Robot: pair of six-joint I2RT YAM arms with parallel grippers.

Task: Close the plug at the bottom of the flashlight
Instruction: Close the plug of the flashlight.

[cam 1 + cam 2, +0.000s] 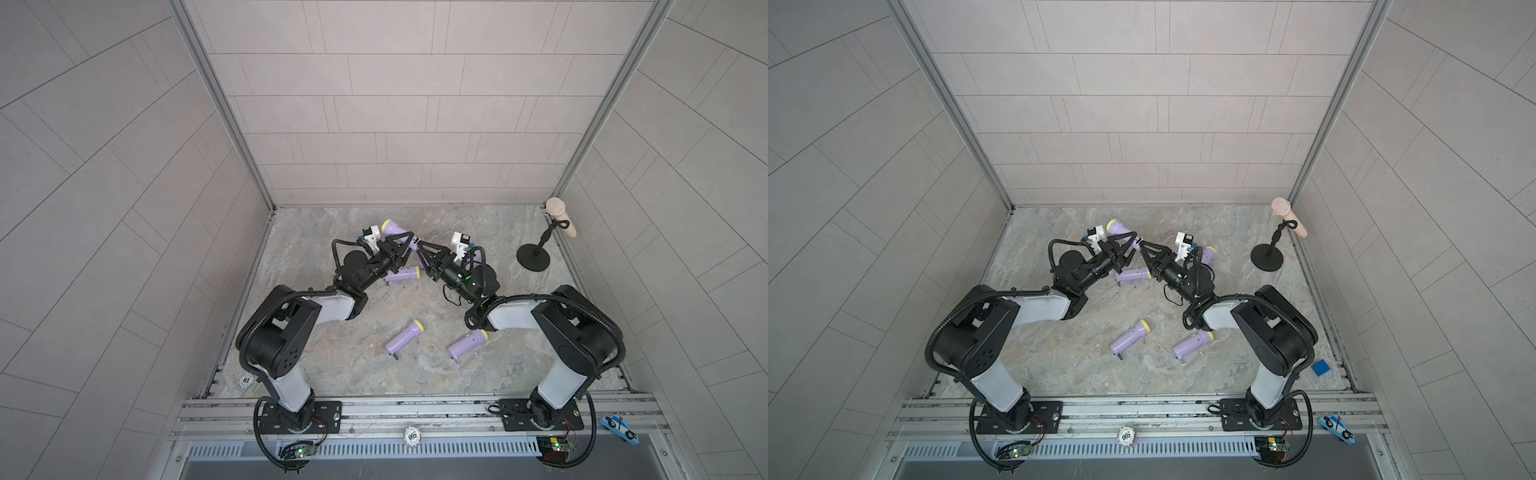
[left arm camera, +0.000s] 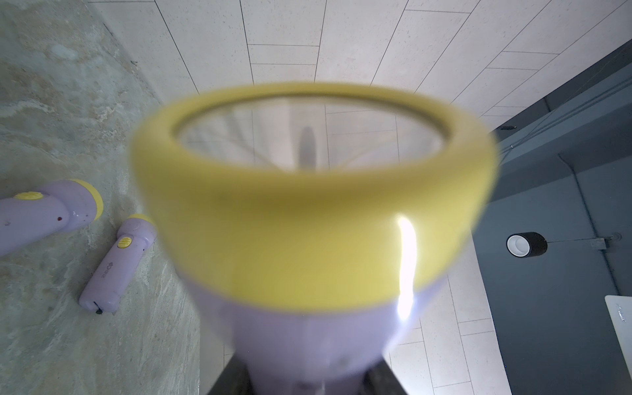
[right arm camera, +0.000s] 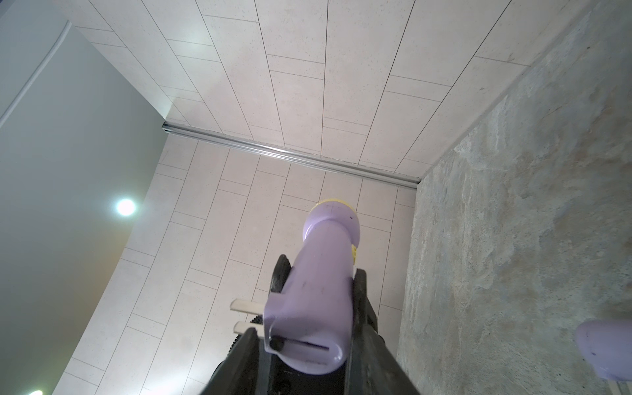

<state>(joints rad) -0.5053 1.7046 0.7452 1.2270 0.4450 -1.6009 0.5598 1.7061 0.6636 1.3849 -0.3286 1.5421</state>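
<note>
A purple flashlight [image 1: 392, 227] [image 1: 1116, 227] with a yellow head is held up off the table, with my left gripper [image 1: 405, 240] [image 1: 1128, 241] shut round its body. Its blurred head [image 2: 307, 212] fills the left wrist view, with my dark fingers [image 2: 224, 381] at its sides. My right gripper [image 1: 419, 246] [image 1: 1143, 247] meets it from the other end. In the right wrist view the flashlight's bottom [image 3: 307, 342] sits between my right gripper's [image 3: 309, 333] open jaws. The plug's two pale prongs [image 3: 247, 304] stick out sideways past one fingertip [image 3: 251, 337].
Several more purple flashlights lie on the marbled table [image 1: 332, 353]: one under the grippers [image 1: 402, 274], two near the front [image 1: 403, 337] [image 1: 467, 344], one behind my right arm [image 1: 1207, 253]. A black stand [image 1: 533, 257] with a beige microphone [image 1: 561, 216] is at the back right. A blue block [image 1: 1320, 368] lies by the right wall.
</note>
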